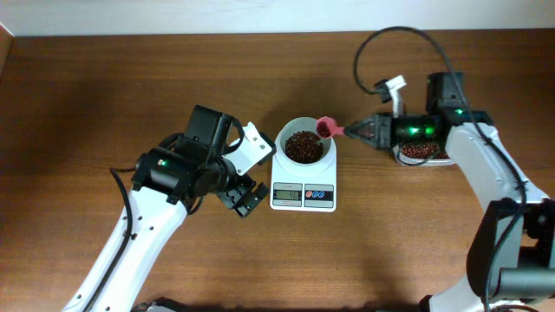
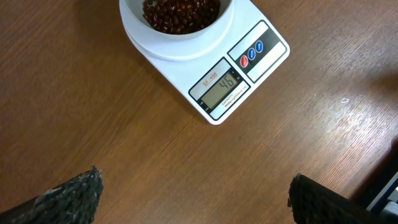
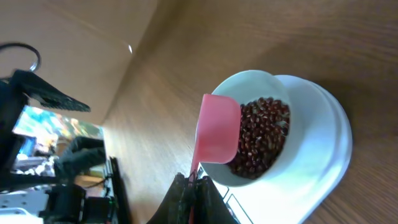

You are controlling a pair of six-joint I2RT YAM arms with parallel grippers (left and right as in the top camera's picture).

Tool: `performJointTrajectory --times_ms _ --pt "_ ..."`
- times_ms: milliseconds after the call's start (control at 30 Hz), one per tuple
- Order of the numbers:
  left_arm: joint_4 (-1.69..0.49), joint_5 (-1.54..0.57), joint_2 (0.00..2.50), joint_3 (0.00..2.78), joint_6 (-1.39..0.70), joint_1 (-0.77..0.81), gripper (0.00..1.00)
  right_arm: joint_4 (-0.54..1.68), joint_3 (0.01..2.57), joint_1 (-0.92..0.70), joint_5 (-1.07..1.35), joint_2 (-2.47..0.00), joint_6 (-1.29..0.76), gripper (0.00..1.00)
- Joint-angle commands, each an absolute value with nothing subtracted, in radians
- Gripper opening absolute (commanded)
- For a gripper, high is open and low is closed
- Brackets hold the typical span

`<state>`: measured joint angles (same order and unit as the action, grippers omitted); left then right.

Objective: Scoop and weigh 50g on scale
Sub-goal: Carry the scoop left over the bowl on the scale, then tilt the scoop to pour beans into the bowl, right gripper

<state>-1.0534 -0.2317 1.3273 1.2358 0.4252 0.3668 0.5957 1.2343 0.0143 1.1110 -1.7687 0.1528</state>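
Your right jaws are clenched on the pink scoop (image 1: 326, 128), its handle running rightward from the scale (image 1: 303, 196) and its cup over the bowl (image 1: 305, 121) of beans (image 1: 304, 146) atop it, while your left jaws hang released at the scale's left.

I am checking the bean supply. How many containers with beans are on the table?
2. A white bowl sits on the scale; a clear tub lies to the right, partly hidden under the right arm. The pink scoop also holds some.
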Motion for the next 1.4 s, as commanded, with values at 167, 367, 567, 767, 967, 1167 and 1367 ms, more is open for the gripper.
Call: performJointTrajectory --times_ms 167,367,567,767,967,1167,1367 --pt "-1.053 -0.246 1.309 1.231 0.416 0.371 0.99 0.534 1.248 -0.076 1.016 -1.774 0.313 0.04" --pt "-1.053 -0.246 1.309 1.231 0.416 0.371 0.99 0.541 1.248 -0.118 1.015 -1.774 0.577 0.04" --pt "-1.053 -0.246 1.309 1.231 0.416 0.371 0.99 0.54 1.206 -0.151 0.958 -1.774 0.686 0.04" --pt "-1.053 -0.246 1.309 1.231 0.416 0.371 0.99 0.48 1.141 -0.152 0.956 -1.774 0.699 0.04" --pt "-1.053 -0.246 1.309 1.231 0.416 0.371 0.99 0.467 1.14 -0.149 0.955 -1.774 0.699 0.04" --pt "-1.053 -0.246 1.309 1.231 0.416 0.371 0.99 0.464 1.139 -0.15 0.955 -1.774 0.7 0.04" --pt "-1.053 -0.246 1.309 1.231 0.416 0.371 0.99 0.466 1.139 -0.149 0.945 -1.774 0.699 0.04"
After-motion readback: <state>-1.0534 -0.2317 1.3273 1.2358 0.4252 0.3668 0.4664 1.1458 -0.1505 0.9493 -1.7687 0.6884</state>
